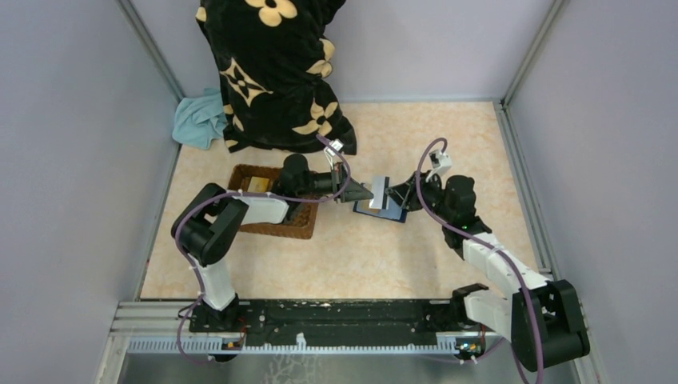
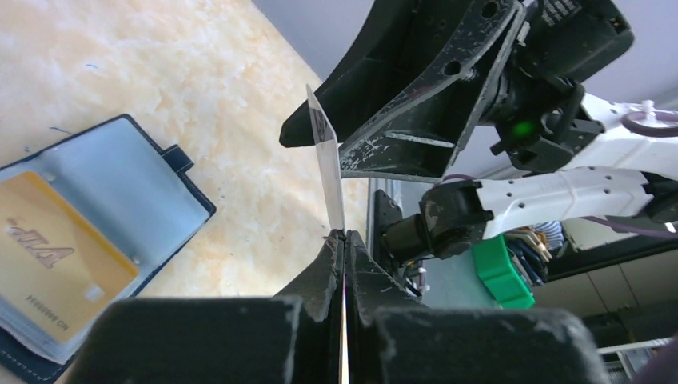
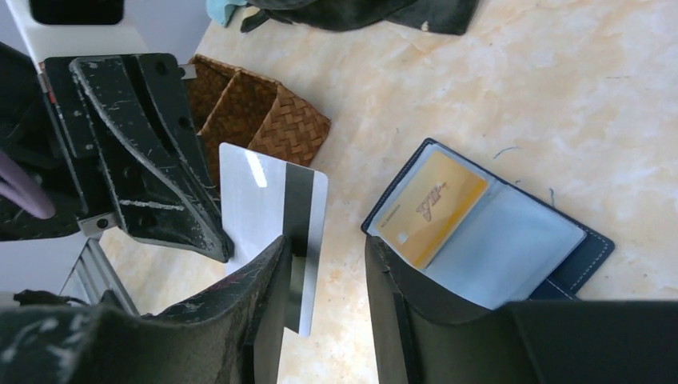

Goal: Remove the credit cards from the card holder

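Credit cards, two: one pale silver card (image 3: 256, 192) with a black stripe, roughly flat above the table and pinched at its left edge in the closed left gripper (image 2: 344, 236); one gold card (image 3: 432, 208) lodged in a clear sleeve of the card holder (image 3: 592, 248). Card holder, one: navy, lying open and flat at mid-table under both grippers. Right gripper (image 3: 328, 244): jaws apart beside the silver card, clamping nothing. Wicker basket (image 3: 264, 112), one, three compartments, left of the holder. Cloths, two: black flowered cloth (image 1: 272, 72) and light blue cloth (image 1: 200, 120), at the far edge. Table (image 3: 520, 80): beige, marbled. Walls (image 1: 72, 120): plain grey, on three sides.
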Robot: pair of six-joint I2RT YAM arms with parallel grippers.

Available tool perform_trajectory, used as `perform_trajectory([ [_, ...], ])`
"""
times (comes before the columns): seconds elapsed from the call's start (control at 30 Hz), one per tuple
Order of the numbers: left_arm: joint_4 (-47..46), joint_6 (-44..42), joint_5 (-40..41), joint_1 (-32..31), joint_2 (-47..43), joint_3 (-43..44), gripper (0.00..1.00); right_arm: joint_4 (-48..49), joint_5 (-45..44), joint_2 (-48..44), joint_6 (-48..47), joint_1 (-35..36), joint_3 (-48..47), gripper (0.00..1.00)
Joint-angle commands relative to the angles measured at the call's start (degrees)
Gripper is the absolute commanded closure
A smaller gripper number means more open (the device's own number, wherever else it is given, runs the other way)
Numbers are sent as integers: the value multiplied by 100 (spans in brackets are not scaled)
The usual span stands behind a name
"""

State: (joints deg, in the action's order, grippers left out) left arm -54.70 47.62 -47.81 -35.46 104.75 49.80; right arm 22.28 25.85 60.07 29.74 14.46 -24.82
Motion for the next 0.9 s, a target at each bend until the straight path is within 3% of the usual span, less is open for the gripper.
perform_trajectory([
  [0.0, -1345, 620, -486, 48, 194, -98, 100, 290, 431, -92, -10, -28, -193, 63],
  [0.27, -1068, 419, -320, 42, 253, -33, 100, 486, 846, -363, 184, -23, -6, 73],
  [0.47, -844, 299, -228, 47, 256, 54, 100, 322, 773, -509, 148, -24, 38, 100],
  [0.7, -186, -182, -107, 48, 68, 85, 100, 236, 884, -436, 29, -22, -79, 100],
  [0.8, -34, -321, 8, 48, -53, 36, 81, 166, 924, -480, -8, -26, -110, 100],
  [0.87, 105, -439, 112, 47, -149, 24, 74, 112, 910, -517, -33, -23, -124, 100],
])
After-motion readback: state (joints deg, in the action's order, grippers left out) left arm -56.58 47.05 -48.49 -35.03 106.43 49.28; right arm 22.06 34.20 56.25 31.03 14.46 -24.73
